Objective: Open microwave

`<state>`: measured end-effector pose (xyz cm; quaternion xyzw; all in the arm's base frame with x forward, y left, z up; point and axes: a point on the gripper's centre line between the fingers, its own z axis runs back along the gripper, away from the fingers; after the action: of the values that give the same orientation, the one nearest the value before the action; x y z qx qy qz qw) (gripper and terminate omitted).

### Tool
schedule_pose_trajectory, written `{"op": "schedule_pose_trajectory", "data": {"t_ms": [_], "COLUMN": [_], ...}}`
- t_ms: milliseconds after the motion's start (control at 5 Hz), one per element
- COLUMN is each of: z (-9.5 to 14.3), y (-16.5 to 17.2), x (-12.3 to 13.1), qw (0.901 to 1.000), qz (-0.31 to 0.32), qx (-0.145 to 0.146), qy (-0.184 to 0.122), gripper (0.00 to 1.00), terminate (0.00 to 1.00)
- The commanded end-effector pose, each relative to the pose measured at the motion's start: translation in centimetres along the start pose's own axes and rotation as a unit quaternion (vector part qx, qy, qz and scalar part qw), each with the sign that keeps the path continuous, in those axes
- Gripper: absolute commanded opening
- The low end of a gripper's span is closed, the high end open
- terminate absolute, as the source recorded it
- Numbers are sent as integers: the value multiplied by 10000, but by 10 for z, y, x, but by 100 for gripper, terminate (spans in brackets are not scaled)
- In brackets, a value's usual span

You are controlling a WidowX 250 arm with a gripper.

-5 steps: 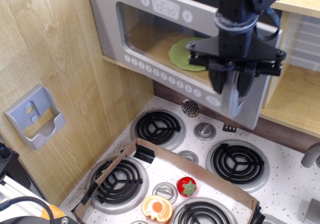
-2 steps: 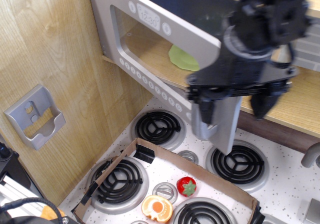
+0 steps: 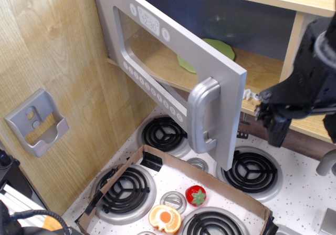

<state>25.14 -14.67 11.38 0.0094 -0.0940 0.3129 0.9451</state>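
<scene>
The microwave (image 3: 231,82) has its grey door swung well open to the left, with the clock display (image 3: 149,22) and a row of round buttons (image 3: 152,90) on its face. The chunky silver handle (image 3: 202,114) stands free at the door's outer edge. A green plate (image 3: 212,47) lies inside on the wooden floor of the cavity. My black gripper (image 3: 304,127) is to the right of the door edge, clear of the handle. Its jaws stand apart and hold nothing. One finger (image 3: 275,130) shows; the other runs off the right edge.
Below is a white stovetop (image 3: 294,198) with black coil burners (image 3: 165,132) and silver knobs. A cardboard tray (image 3: 220,185) holds a toy strawberry (image 3: 196,195) and an orange toy (image 3: 165,217). A grey holder (image 3: 37,122) hangs on the wooden left wall. A faucet (image 3: 325,164) stands at right.
The door has swung from nearly shut to wide open. My gripper has come off the handle and moved right, away from the door.
</scene>
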Motion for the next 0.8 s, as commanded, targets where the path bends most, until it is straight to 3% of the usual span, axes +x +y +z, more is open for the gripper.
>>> {"op": "schedule_pose_trajectory", "data": {"t_ms": [0,400,600], "z": [10,-15,-32], "y": [-35,-6,26], "x": [39,96,105], "qw": [9908,9749,9737], "qz": [-1204,-2060,-2057], "qx": [-617,-789,-888], "qy": [-78,-311,-423], "gripper": [100,100,100], "terminate": [0,0,0]}}
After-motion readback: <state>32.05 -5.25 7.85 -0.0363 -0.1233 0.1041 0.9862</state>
